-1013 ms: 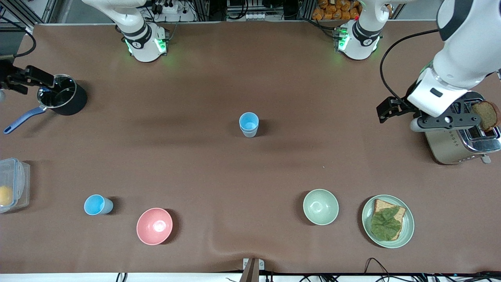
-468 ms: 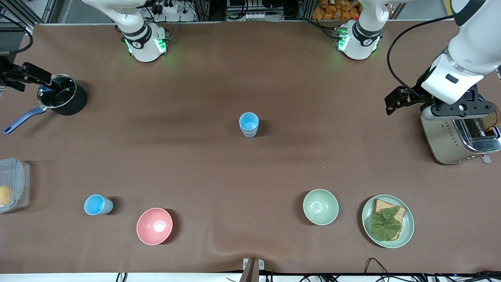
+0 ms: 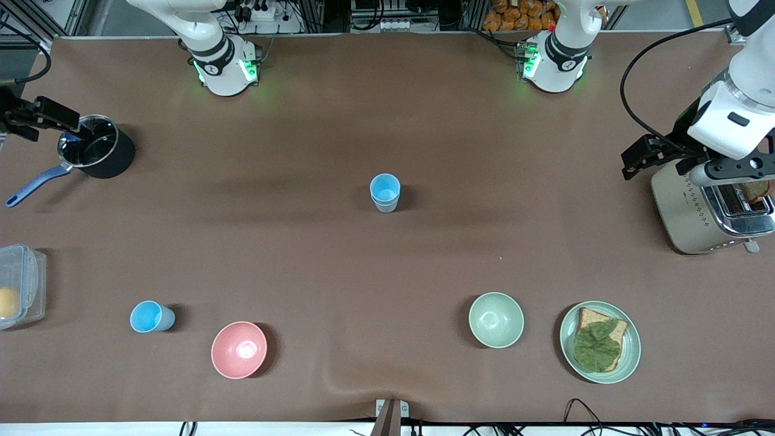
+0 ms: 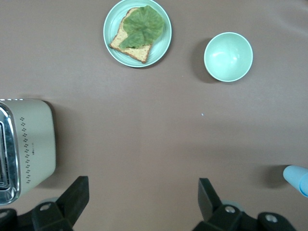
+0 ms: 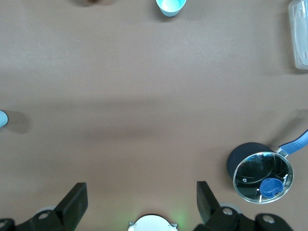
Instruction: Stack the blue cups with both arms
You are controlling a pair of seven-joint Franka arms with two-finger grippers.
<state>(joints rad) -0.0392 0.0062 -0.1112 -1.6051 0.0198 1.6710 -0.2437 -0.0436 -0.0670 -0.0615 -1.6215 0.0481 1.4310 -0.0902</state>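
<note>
The left end effector (image 4: 139, 204) hangs raised at its arm's end of the bench, fingers spread wide, while the right end effector (image 5: 139, 204), likewise spread, hangs at the other end.

Two light-blue cups nested upright as a stack (image 3: 385, 192) at the table's centre, the greyer one beneath, and a third blue cup (image 3: 151, 317) standing alone, upright and mouth up, toward eight o'clock from the stack, well apart from it.

Three blue cups (image 3: 385, 192), two bowls (image 3: 239, 349), one plate (image 3: 631, 342), one toaster (image 3: 690, 212), one saucepan (image 3: 97, 154)
</note>
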